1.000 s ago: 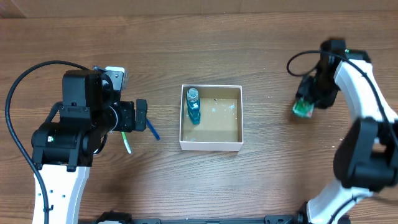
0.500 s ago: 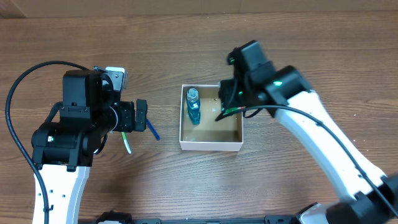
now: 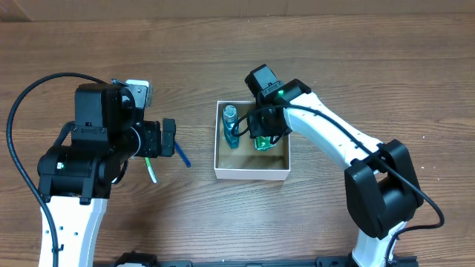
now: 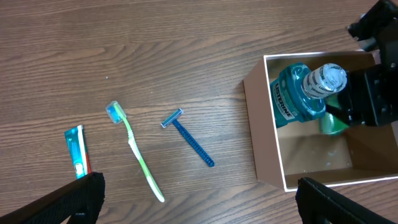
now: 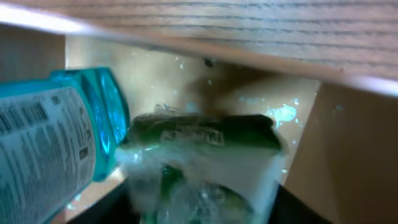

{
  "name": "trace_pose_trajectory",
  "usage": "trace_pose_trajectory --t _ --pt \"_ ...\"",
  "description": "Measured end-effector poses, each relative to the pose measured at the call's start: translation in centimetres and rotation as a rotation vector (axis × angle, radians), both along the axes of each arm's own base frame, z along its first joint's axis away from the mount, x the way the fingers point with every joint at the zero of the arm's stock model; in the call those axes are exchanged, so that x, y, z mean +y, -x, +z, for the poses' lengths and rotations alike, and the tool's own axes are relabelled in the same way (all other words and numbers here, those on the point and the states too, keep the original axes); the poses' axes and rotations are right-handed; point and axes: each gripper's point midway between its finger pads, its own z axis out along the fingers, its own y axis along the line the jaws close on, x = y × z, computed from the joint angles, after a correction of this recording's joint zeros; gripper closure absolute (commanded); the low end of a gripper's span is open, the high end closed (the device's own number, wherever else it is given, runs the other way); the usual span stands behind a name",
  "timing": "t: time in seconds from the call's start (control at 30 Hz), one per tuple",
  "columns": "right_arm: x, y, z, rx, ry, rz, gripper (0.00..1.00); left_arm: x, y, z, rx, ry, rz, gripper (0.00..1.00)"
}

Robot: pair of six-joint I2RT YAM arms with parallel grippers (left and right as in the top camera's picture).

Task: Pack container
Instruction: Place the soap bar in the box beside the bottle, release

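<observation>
Container point(image 3: 251, 176) sits mid-table between the two arms, open side up. Thin white walls and brown card floor: judged light, walls likely to flex, and the whole box liable to slide on the wood table point(image 3: 334, 222) if nudged sideways. Best hold, if needed, is a pinch over a wall rim near a corner, where the card should be stiffest; mid-wall would probably bow. Right gripper point(image 3: 260, 133) is inside, opening to release a green packet point(image 5: 205, 143) just right of the teal mouthwash bottle point(image 3: 231, 132), which stands against the left wall. The packet looks soft and crinkly; the wrist view is blurred. Left gripper point(image 3: 168, 139) hangs left of the box, jaws wide apart, empty. Toothbrush point(image 4: 137, 155), razor point(image 4: 189, 140) and toothpaste tube point(image 4: 78, 152) lie outside, left.
</observation>
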Motion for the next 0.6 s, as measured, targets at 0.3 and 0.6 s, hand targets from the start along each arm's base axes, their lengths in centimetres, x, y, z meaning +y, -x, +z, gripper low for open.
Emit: trace_pose_trajectory --t 0.3,0.6 --pt "-0.5 0.1 0.2 -0.007 0.037 -0.004 0.19 0.0 0.0 0.0 0.001 0.0 0.0 0.0" --pt "-3.4 -2.0 17.8 -0.441 -0.081 -0.1 0.0 0.0 0.1 -0.1 0.003 0.0 0.0 0.0"
